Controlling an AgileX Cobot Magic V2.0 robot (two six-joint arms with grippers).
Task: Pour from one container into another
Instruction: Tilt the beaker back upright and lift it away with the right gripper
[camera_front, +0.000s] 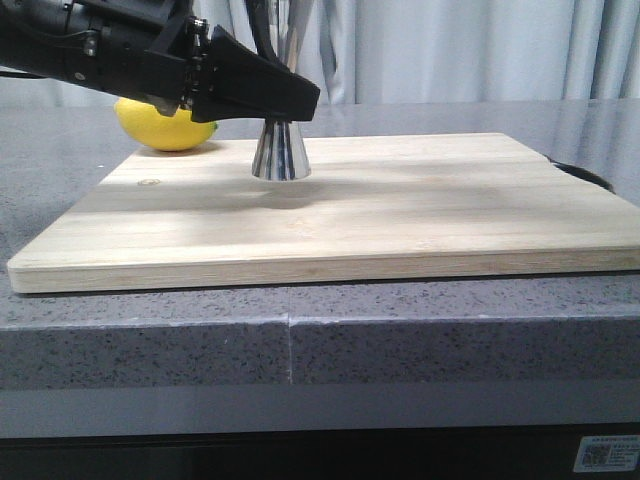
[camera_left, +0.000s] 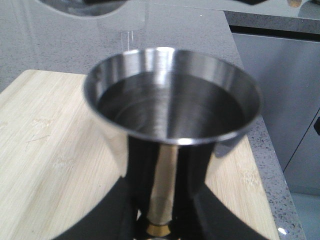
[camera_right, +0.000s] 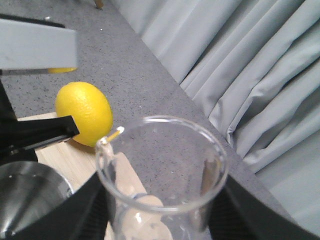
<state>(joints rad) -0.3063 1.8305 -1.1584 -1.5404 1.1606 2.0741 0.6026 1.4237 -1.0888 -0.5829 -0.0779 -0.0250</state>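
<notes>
The steel jigger (camera_front: 280, 152) is held upright just above the wooden cutting board (camera_front: 400, 210). My left gripper (camera_front: 296, 100) is shut on its narrow waist, just above the gold band (camera_left: 160, 229). In the left wrist view its wide upper cup (camera_left: 172, 100) fills the frame, and the inside looks dark, possibly with clear liquid. My right gripper (camera_right: 161, 217) is shut on the clear glass beaker (camera_right: 162, 167), whose black fingers (camera_right: 80, 210) flank its walls. The beaker's pouring lip (camera_right: 106, 141) sits beside the jigger's rim (camera_right: 25, 197). The beaker looks nearly empty and is out of the front view.
A yellow lemon (camera_front: 165, 125) lies on the grey stone counter (camera_front: 420, 345) behind the board's far left corner. A dark round object (camera_front: 585, 175) sits by the board's right end. Grey curtains (camera_front: 450, 50) hang behind.
</notes>
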